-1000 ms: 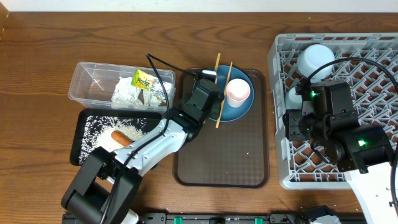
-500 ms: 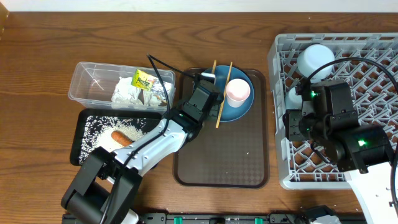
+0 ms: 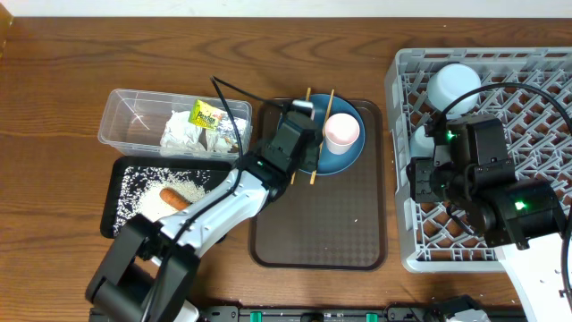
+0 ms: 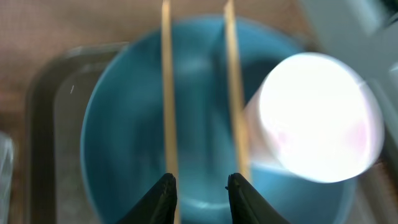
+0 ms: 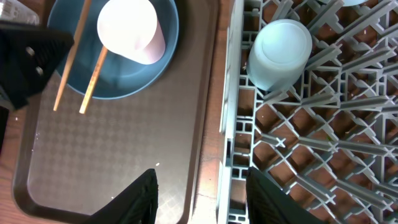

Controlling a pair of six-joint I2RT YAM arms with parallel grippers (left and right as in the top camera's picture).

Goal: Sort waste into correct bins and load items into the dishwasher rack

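The left jaws hung a little open and empty at the near ends of the two thin wooden chopsticks (image 4: 166, 93) lying ahead across the round dark-blue plate (image 4: 124, 124), maybe to grab them, while the right jaws were open and empty over the grey plastic rack (image 3: 545, 67) edge.

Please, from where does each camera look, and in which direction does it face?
Overhead: fixed above the table, facing straight down on the brown tray and the dishwasher rack; the left arm and right arm show.
Left wrist: close above the dark-blue plate, facing down on the chopsticks and pale-pink cup; the left gripper's fingertips show at the bottom.
Right wrist: above where tray meets rack, facing down; the right gripper's fingertips show at the bottom.
Shared: all three views show the plate, chopsticks and cup.
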